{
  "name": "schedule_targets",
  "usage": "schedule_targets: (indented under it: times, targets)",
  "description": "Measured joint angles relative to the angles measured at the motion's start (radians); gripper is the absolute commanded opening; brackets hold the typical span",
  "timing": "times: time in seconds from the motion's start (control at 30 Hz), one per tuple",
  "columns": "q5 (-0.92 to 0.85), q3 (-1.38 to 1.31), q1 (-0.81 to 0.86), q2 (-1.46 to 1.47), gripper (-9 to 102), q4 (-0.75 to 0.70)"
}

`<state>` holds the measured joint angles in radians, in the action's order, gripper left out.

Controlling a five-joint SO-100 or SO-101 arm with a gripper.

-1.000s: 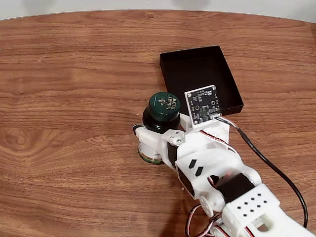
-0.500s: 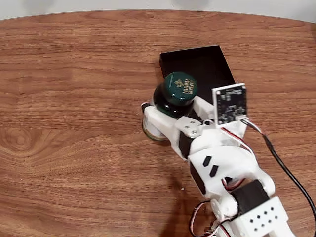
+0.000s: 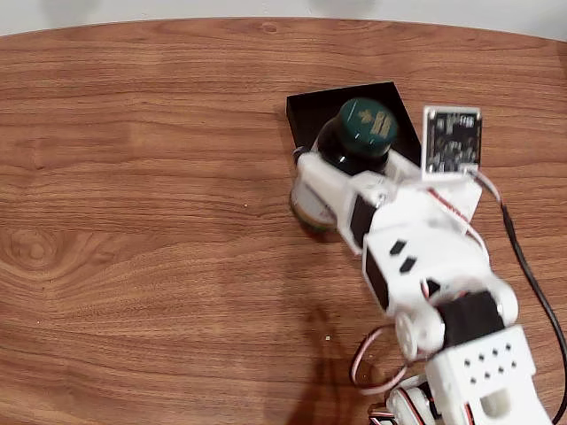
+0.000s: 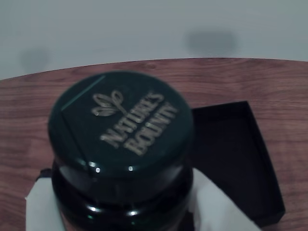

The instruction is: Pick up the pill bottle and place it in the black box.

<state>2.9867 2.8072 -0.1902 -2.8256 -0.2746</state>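
Gripper (image 3: 330,181) clamping the pill bottle (image 3: 354,142) at the near left corner of the black box (image 3: 306,111).

In the fixed view the white fingers are squeezing the bottle's dark body from both sides, and the bottle is sitting tilted in the grasp, its green cap leaning toward the box and its base hanging over the box's left edge and the wooden table (image 3: 142,177). In the wrist view the cap (image 4: 120,125) with its leaf logo is looming close to the lens, while the box (image 4: 231,159) is lying just behind it to the right.
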Motion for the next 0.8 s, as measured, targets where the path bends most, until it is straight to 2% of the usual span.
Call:
schedule_targets:
  times: [0.13, 0.8]
  targets:
    - [0.0, -0.017, 0.012, 0.114, 17, 0.089]
    - [0.04, -0.028, 0.044, 0.703, 16, 0.759]
